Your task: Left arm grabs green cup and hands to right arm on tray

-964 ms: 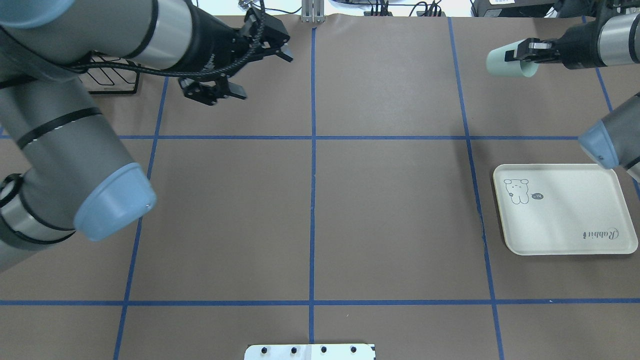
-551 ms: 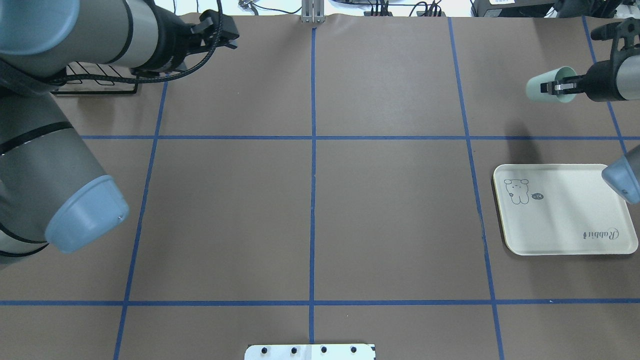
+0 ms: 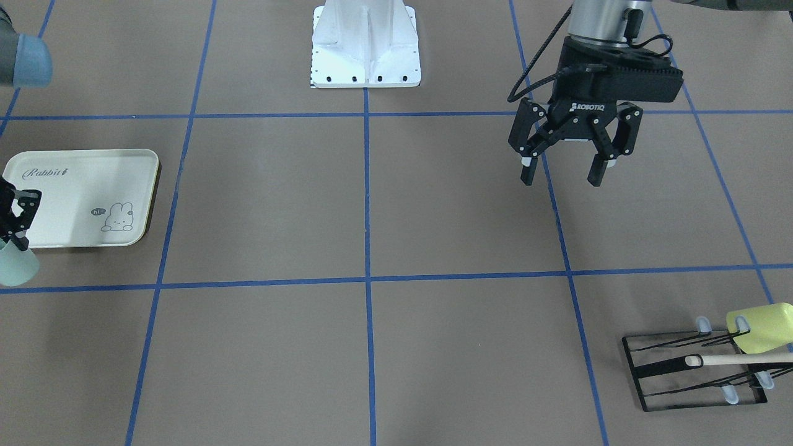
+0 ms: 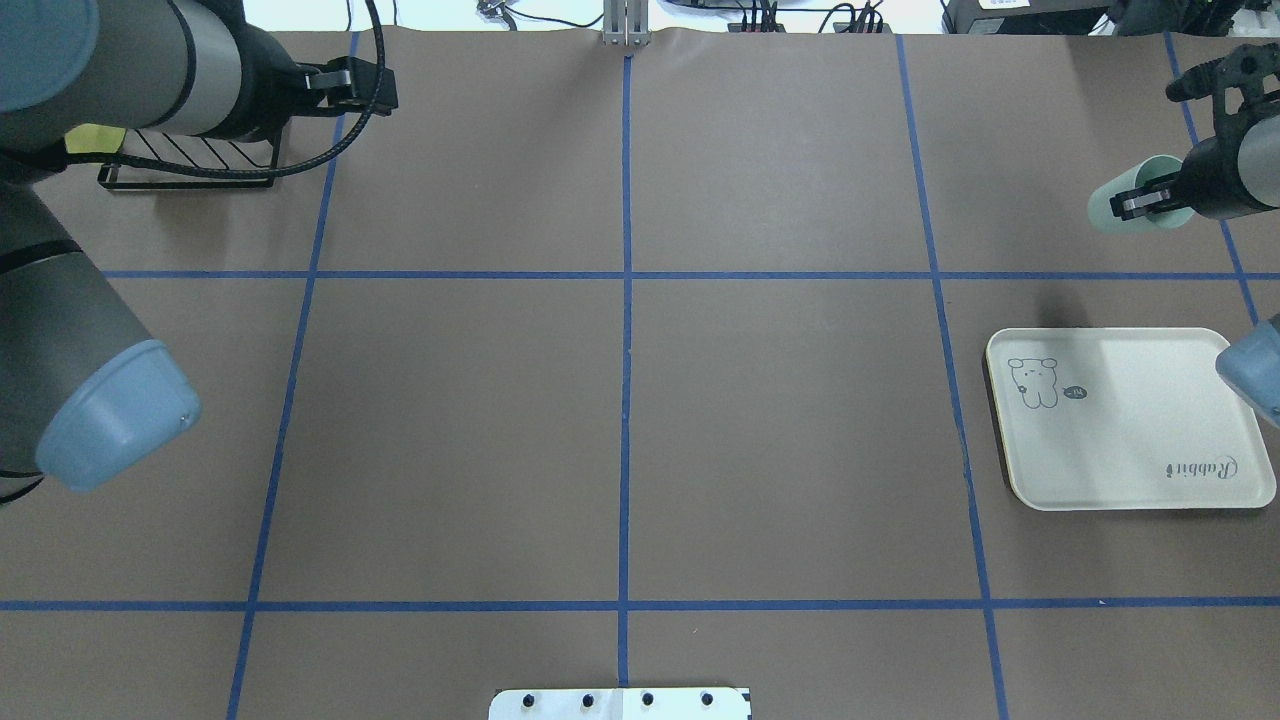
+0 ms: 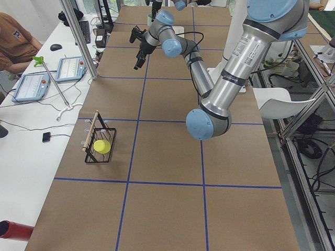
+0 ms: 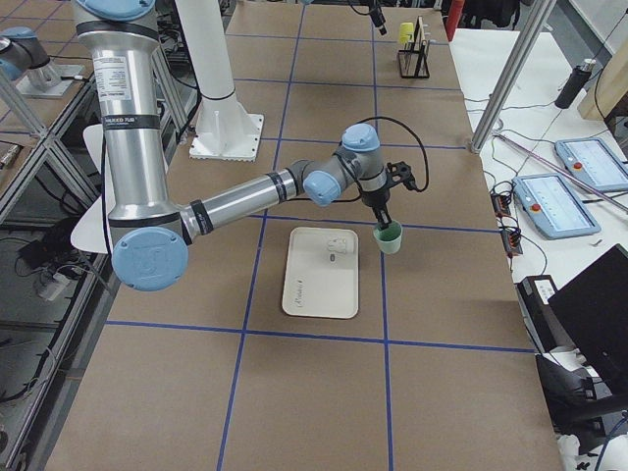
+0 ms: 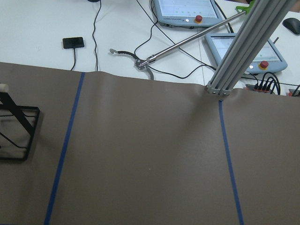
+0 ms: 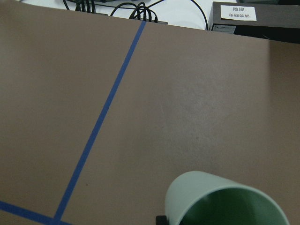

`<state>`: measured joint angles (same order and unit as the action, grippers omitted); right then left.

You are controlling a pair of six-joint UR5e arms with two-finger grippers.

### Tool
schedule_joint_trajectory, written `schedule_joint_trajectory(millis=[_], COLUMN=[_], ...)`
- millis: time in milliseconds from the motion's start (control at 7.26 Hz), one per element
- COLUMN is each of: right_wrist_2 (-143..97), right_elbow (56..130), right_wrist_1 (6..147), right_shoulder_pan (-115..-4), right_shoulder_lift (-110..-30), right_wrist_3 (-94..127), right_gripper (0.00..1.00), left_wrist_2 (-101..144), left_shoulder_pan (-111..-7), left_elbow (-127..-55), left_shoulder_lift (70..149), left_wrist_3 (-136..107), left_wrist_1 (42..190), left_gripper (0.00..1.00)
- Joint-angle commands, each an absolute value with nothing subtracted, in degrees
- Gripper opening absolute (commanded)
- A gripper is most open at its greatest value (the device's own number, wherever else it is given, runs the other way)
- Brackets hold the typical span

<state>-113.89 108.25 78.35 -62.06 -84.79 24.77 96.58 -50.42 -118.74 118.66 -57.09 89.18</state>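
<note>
Two arms work over the brown bench [image 4: 780, 420], and there are two cups, one tray and one wire rack. The right tool [image 4: 1140, 203] is closed on the rim of the green cup [image 4: 1105, 210], apparently one finger inside the mouth and one outside. It holds the cup clear of the bench, mouth roughly upward in the right side view. From overhead, the cup hangs at 12 o'clock of the tray [image 4: 1130, 450], beyond its far rim and not over it. The cream tray lies flat at the bench's 3 o'clock side, printed with one bunny drawing and the word "Rabbit". The left tool [image 3: 562, 176] hangs with its fingers spread wide and nothing between them, pointing down at the bench, well apart from the cup and tray. At about 10 o'clock of the overhead view stands the single black wire rack [image 3: 694, 375]. A yellow-green cup [image 3: 765, 327] lies on its side across the rack's wires, and one pale wooden rod [image 3: 737, 358] runs along the rack.
</note>
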Motion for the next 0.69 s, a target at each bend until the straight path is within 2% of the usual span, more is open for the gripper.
schedule_joint_trajectory(millis=[0,276,551], right_wrist_2=[-121.31,-122.78,-121.48], right_elbow=[111.80,111.45,111.18], right_wrist_1=[89.54,89.91,89.82], right_shoulder_pan=[-60.91,-58.02,-55.39], right_shoulder_lift=[-85.68,-86.66,-89.11], right_wrist_3=[21.97,22.06,22.24], right_gripper=[0.00,0.00,0.00], left_wrist_2=[99.73,109.99,110.92], left_shoulder_pan=[-53.33,-62.44,-63.64], left_elbow=[-120.14,-119.97,-119.45], left_shoulder_lift=[113.93,113.38,110.58], left_wrist_3=[-52.31,-38.13,-35.95], left_wrist_1=[88.25,81.33,81.38], left_gripper=[1.00,1.00,1.00])
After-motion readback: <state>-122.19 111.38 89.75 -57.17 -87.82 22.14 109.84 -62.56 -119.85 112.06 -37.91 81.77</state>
